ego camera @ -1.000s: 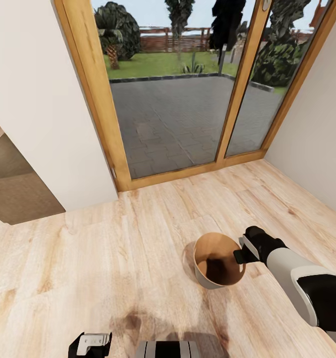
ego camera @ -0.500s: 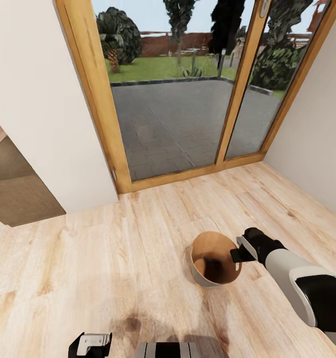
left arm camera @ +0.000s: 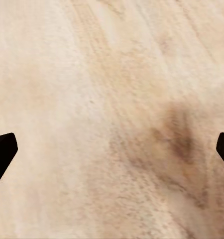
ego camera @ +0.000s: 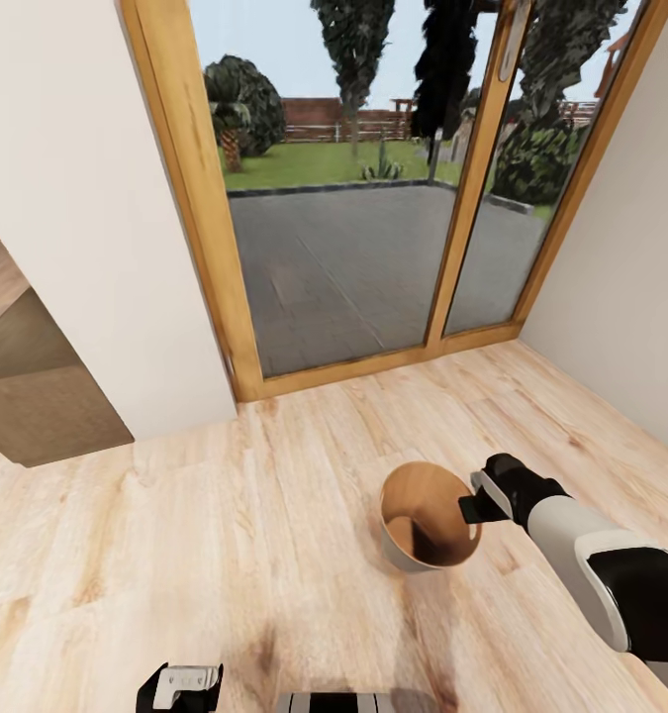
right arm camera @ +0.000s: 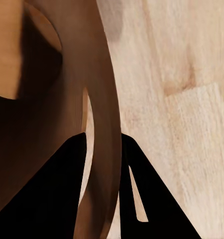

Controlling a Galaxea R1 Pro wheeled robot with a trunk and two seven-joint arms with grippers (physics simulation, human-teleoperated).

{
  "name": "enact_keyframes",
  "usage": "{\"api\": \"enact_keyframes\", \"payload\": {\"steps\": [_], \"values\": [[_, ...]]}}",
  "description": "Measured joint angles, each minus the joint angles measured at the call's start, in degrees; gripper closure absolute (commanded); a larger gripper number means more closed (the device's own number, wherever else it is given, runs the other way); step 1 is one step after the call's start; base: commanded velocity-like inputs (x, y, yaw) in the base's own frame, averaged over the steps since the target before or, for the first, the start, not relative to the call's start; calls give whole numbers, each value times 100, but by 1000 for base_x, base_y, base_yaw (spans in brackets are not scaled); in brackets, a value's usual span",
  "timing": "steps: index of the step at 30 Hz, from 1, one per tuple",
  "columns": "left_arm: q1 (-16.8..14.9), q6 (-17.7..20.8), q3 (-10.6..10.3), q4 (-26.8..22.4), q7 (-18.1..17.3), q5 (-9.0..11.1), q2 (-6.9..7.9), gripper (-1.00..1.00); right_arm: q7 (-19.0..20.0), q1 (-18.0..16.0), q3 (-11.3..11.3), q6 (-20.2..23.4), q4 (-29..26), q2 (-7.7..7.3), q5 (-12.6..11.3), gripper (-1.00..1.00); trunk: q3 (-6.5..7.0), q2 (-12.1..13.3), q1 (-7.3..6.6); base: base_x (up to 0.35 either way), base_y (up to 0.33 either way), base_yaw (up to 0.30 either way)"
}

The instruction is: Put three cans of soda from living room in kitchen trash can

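My right gripper (ego camera: 469, 508) pinches the trash can (ego camera: 413, 555) rim at 3 o'clock; lifting carelessly could tip it over.

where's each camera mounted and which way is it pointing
Head view: on the robot's head, looking forward and down at the wood floor, glass door and trash can; right gripper at the can's rim, left gripper low.
Left wrist view: on the left arm, facing bare floor; dark fingertips wide apart.
Right wrist view: on the right arm, fingers astride the can's rim.
Shared: head and right wrist views both show the trash can.
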Motion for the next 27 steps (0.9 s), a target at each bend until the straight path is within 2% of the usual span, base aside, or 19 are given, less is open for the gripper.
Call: {"api": "enact_keyframes", "payload": {"steps": [3, 7, 27], "values": [[0, 2, 0, 0, 0, -1, 0, -100, 6, 4, -37, 0, -2, 2, -71, 100, 67, 4, -8, 0, 0, 0], [0, 3, 1, 0, 0, -2, 0, -100, 1, 19, -10, -6, -5, 1, -13, 100, 155, 9, -18, 0, 0, 0], [-16, 9, 9, 2, 0, -10, 0, -100, -14, 297, -17, -40, -73, 17, -37, 100, 598, 36, -70, 0, 0, 0]]}}
